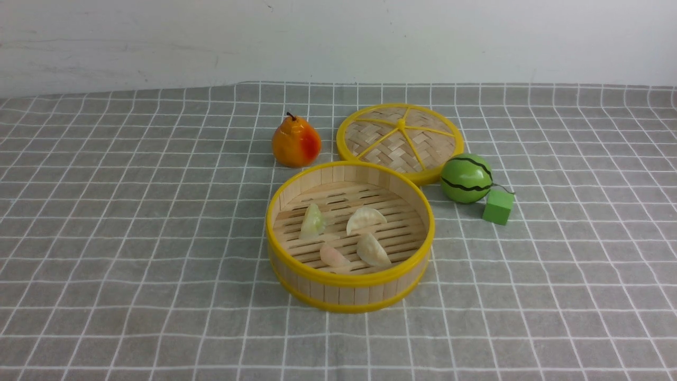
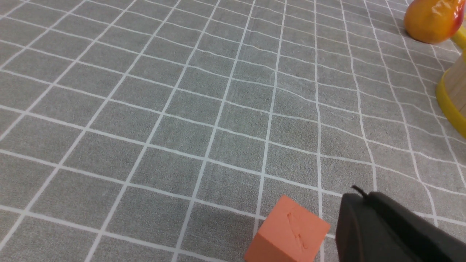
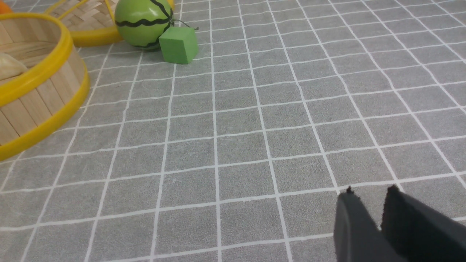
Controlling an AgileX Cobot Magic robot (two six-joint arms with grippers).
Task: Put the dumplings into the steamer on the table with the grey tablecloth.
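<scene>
Now the four shiny, moon-shaped dumplings (image 1: pixel 346 235) are all lying inside the round bamboo steamer (image 1: pixel 349 289), on its slatted floor, each one pointing a different way. The steamer is sitting on the soft grey tablecloth (image 1: pixel 132 238) with white squares. The left gripper (image 2: pixel 393 229) is closed, holding nothing. The right gripper (image 3: pixel 380 214) is showing a small gap, empty.
</scene>
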